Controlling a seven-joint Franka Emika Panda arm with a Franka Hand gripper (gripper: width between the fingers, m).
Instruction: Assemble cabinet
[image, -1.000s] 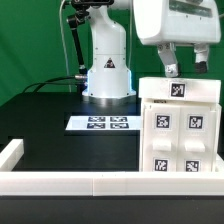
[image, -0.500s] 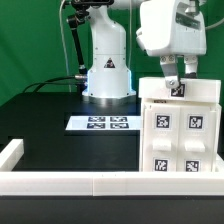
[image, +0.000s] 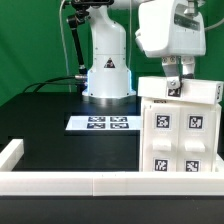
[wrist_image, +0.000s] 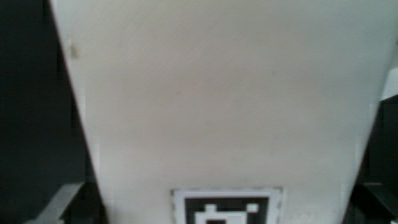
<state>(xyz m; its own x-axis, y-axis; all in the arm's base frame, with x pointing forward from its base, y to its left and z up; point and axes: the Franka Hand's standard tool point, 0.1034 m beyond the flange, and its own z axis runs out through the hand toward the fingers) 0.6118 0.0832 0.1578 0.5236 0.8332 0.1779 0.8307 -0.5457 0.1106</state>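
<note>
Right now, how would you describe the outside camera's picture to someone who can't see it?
A white robot gripper reaches down onto the top piece of a white tagged cabinet at the exterior view's right. The cabinet stands on a black table, with the flat marker board lying beside it.

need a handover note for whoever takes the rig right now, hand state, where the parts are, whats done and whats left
Hand: down on the top piece of the cabinet, fingers at its front and back; a firm grip cannot be confirmed.
Parts: the cabinet stands at the exterior view's right, against the white border rail. The top piece lies slightly turned, not flush. The marker board lies flat by the robot base.
Done: main body looks stacked together.
Left: lift the top piece off the cabinet.
</note>
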